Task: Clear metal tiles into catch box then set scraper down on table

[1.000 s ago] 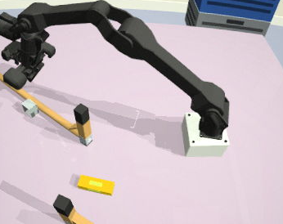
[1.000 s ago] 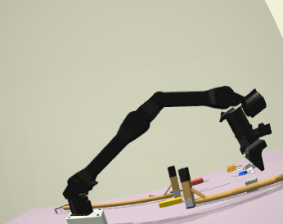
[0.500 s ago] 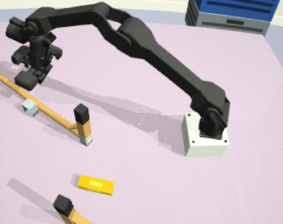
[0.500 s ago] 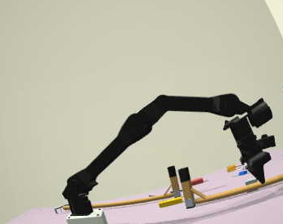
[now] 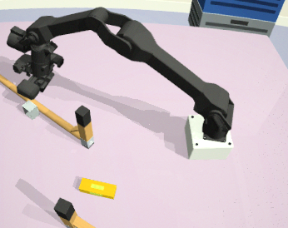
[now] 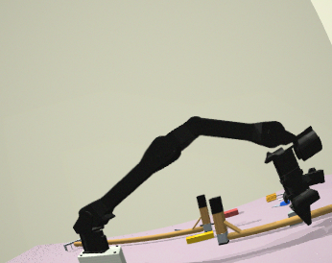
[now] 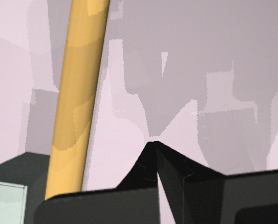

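from above, left to right, i see a long orange rod (image 5: pixel 54 117) (image 6: pixel 278 225) (image 7: pixel 77 95) on the pink worktop (image 5: pixel 150 183) (image 6: pixel 158 255); whether it's the scraper, i cannot tell. my tool (image 5: pixel 30 93) (image 6: pixel 308 221) (image 7: pixel 154 144) points down by it, fingers pressed together on nothing. next come a pale block (image 5: pixel 31 110) (image 6: pixel 292 215) (image 7: pixel 12 202) near the rod, a black-capped post (image 5: pixel 85 126) (image 6: pixel 219 221), a yellow bar (image 5: pixel 97 188) (image 6: pixel 200 237) lying flat, then my arm's white base (image 5: pixel 210 151) (image 6: pixel 103 257).
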Robot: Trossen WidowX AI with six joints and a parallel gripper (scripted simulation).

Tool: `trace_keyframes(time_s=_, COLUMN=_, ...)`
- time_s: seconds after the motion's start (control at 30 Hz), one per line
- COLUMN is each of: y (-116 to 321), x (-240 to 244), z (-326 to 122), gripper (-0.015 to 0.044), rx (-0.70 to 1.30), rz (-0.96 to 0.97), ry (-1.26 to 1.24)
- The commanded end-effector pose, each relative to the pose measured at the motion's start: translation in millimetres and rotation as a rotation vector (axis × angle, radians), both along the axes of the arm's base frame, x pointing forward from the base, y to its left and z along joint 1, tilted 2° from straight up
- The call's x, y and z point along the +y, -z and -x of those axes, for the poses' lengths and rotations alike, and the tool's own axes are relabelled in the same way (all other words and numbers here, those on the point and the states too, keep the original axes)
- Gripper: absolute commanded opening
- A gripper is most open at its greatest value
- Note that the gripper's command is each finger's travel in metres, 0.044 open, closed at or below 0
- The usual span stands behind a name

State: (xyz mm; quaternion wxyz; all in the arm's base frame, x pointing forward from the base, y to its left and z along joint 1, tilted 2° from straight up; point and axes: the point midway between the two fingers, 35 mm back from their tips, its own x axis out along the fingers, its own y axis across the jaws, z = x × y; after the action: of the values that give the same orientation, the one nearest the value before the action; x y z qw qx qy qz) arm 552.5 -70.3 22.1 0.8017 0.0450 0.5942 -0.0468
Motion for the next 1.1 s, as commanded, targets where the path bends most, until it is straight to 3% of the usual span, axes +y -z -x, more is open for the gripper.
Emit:
trace_keyframes(time_s=0.0, y=0, x=2, z=-2, gripper=0.0, rx=-0.005, rz=0.004, ry=0.003)
trace_keyframes(time_s=1.07, y=0, x=30, z=-14, gripper=0.0, rx=-0.039, rz=0.003, ry=0.003)
